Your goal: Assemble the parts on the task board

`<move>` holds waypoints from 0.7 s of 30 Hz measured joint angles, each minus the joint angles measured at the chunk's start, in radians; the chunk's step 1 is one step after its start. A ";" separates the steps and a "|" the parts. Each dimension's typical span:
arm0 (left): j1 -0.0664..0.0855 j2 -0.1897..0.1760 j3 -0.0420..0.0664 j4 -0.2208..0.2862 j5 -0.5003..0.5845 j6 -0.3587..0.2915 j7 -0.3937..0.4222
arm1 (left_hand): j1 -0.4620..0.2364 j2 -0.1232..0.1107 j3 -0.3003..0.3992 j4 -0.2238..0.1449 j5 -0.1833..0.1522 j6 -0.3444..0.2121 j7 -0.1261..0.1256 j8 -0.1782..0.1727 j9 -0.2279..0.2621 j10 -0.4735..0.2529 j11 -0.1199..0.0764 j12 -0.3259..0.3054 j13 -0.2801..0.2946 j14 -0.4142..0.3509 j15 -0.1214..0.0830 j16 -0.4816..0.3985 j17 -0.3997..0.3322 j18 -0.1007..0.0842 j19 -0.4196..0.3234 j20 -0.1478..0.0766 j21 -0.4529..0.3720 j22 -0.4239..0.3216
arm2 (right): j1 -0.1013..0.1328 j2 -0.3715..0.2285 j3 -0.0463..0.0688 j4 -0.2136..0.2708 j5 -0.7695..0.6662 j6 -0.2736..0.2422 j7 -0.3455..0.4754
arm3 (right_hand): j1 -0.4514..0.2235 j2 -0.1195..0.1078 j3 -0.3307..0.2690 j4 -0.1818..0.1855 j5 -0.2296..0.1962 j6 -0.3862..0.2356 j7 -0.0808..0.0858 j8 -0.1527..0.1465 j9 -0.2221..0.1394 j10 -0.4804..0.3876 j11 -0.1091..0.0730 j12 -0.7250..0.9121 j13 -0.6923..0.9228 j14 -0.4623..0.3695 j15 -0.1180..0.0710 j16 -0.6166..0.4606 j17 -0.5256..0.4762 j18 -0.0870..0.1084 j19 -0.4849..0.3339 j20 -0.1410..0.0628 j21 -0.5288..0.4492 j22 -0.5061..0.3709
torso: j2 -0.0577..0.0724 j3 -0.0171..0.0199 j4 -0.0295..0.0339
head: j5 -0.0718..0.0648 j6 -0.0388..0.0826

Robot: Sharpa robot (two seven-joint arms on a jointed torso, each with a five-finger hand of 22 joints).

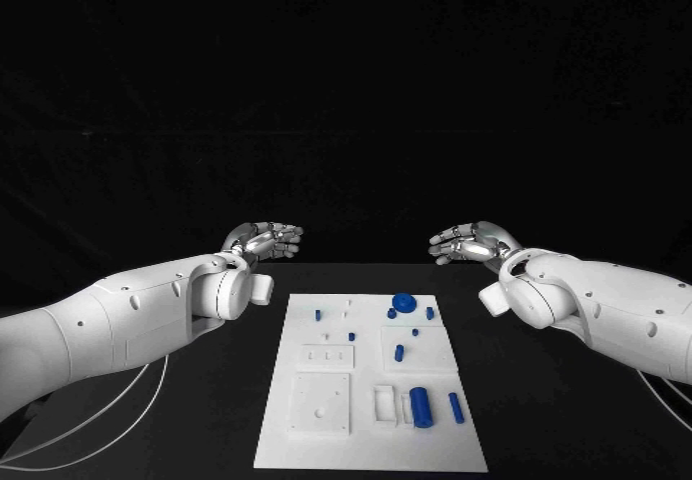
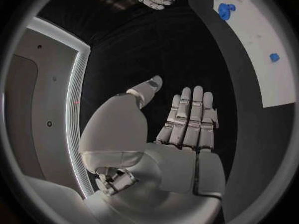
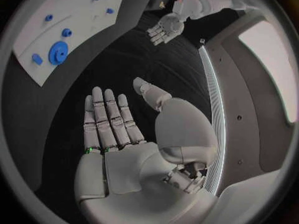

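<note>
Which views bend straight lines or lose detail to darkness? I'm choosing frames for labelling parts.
Head view: task board edges straight, blue parts crisp, surroundings black. Left wrist view: fisheye bows the board edge, left hand well lit, a bright light strip glares beside it. Right wrist view: same bowing, right hand clear, parts small but distinct.

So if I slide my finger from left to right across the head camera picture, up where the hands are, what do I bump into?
Left arm → left hand, open → the far edge of the white task board a little lower → the round blue part → right hand, open → right arm.
</note>
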 measured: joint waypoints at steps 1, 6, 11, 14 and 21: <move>0.000 -0.006 0.000 0.008 -0.003 0.001 0.000 | 0.003 0.003 0.000 -0.016 0.000 0.017 0.002 0.000 -0.004 0.025 -0.004 0.006 0.003 0.024 -0.009 0.008 0.004 0.003 0.019 -0.008 0.007 0.000 | 0.000 0.001 0.000 -0.002 -0.038 -0.002 -0.001 | 0.003 -0.003 0.013 -0.006 0.000 0.012 0.002 0.003 -0.001 0.013 -0.004 0.001 -0.001 0.021 -0.008 0.007 0.008 0.001 0.020 0.000 0.003 -0.001 | 0.000 -0.0004 0.0000 | 0.000 0.001; 0.001 -0.043 0.000 0.070 -0.018 0.008 0.002 | -0.003 0.023 0.010 -0.093 0.008 0.083 0.014 -0.014 -0.027 0.097 -0.023 0.006 0.008 0.127 -0.055 0.054 0.035 0.010 0.097 -0.045 0.039 0.000 | 0.000 0.005 0.001 -0.006 -0.260 -0.012 -0.003 | 0.030 -0.014 0.061 -0.028 0.000 0.074 0.010 0.015 -0.001 0.095 -0.033 0.018 0.001 0.178 -0.083 0.074 0.074 0.054 0.185 -0.011 0.065 0.000 | 0.005 -0.0014 -0.0004 | -0.003 0.003; 0.007 -0.078 0.001 0.133 -0.031 0.014 0.005 | -0.011 0.031 0.019 -0.122 0.008 0.093 0.015 -0.025 -0.037 0.104 -0.023 -0.011 0.005 0.133 -0.061 0.058 0.043 0.009 0.106 -0.053 0.042 0.000 | 0.000 0.017 0.001 0.001 -0.473 -0.022 -0.015 | 0.048 -0.032 0.076 -0.031 0.032 0.121 -0.008 0.024 0.002 0.183 -0.074 0.038 0.021 0.341 -0.158 0.155 0.164 0.054 0.376 -0.075 0.140 0.002 | 0.014 -0.0016 0.0001 | -0.005 0.006; 0.013 -0.100 0.002 0.176 -0.036 0.019 0.009 | -0.011 0.031 0.021 -0.130 0.008 0.094 0.017 -0.031 -0.040 0.104 -0.023 -0.017 0.004 0.133 -0.061 0.058 0.045 0.009 0.106 -0.053 0.042 0.000 | 0.001 0.019 0.001 0.011 -0.587 -0.022 -0.023 | 0.061 -0.046 0.067 -0.036 0.035 0.140 -0.019 0.026 0.009 0.208 -0.096 0.038 0.030 0.429 -0.183 0.216 0.212 0.054 0.484 -0.120 0.200 0.002 | 0.023 -0.0016 0.0019 | -0.006 0.011; 0.019 -0.143 0.003 0.255 -0.042 0.031 0.016 | -0.018 0.024 0.023 -0.143 0.008 0.094 0.017 -0.036 -0.043 0.106 -0.021 -0.025 0.002 0.133 -0.061 0.058 0.048 0.008 0.110 -0.057 0.042 0.000 | 0.002 0.040 0.002 0.011 -0.782 -0.017 -0.038 | 0.093 -0.054 0.022 -0.034 0.035 0.154 -0.023 0.008 0.005 0.216 -0.105 0.008 0.033 0.522 -0.206 0.415 0.336 0.039 0.627 -0.198 0.346 0.002 | 0.047 -0.0015 0.0112 | -0.015 0.024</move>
